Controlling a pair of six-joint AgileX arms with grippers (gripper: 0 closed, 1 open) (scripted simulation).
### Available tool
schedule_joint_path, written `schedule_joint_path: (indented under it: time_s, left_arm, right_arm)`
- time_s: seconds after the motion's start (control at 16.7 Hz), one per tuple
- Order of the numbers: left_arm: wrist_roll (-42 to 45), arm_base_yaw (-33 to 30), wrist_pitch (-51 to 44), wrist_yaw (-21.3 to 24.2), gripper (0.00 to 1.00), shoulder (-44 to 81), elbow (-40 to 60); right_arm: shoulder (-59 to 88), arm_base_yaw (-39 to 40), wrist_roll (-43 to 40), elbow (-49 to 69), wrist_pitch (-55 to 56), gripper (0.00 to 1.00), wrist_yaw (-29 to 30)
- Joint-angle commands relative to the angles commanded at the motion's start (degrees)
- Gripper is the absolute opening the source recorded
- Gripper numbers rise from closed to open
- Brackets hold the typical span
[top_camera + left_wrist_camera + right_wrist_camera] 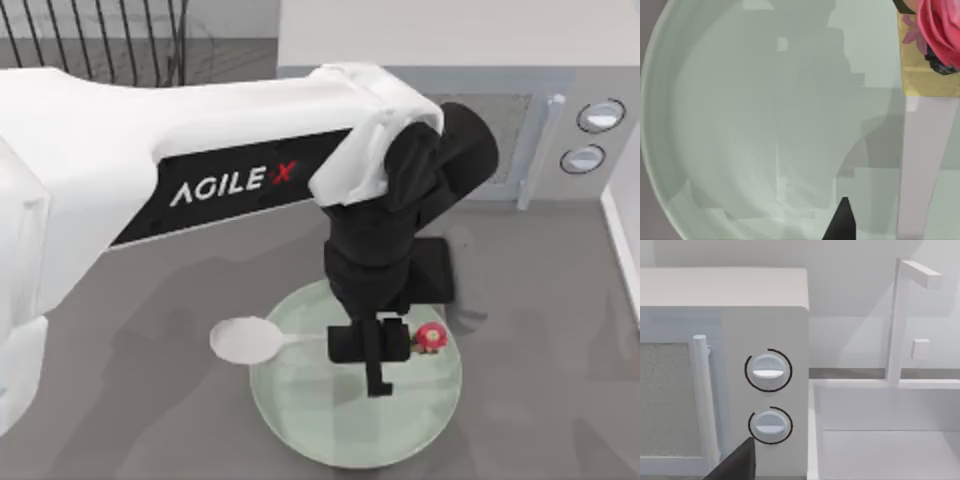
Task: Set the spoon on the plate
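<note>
Left gripper [372, 358] sits low over the plate [300, 420], astride the spoon [262, 340] handle between bowl and red ornament. Spoon lies across the plate's far half: ornament end over the plate, bowl jutting past the left rim above the table [560, 330]. Whether the handle already rests on the plate or hangs just clear, I cannot tell. Fingers look closed around the handle, though the top view hides the contact itself.

Step in hand, as I judge it: still carrying the spoon over the plate, not yet at the release point. Next move calls for keeping hold and shifting the spoon right and toward the front, so the bowl comes over the plate.

Right arm parked, facing a microwave [725, 370] and sink [885, 430].

Count: one spoon, one plate, one microwave with two knobs.
</note>
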Motion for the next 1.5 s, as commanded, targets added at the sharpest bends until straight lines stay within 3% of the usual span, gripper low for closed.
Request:
schedule_joint_path:
  time_s: [0.84,1.5]
  left_arm:
    - [3.85,-3.45,-2.84,2.42,0.00,-5.47,-2.50]
    - [2.53,-3.16,2.37,1.85,0.00,-4.61,-2.80]
  right_arm:
    - [0.00,0.00,0.00,0.00,0.00,1.00,0.00]
    - [0.00,0.00,0.00,0.00,0.00,1.00,0.00]
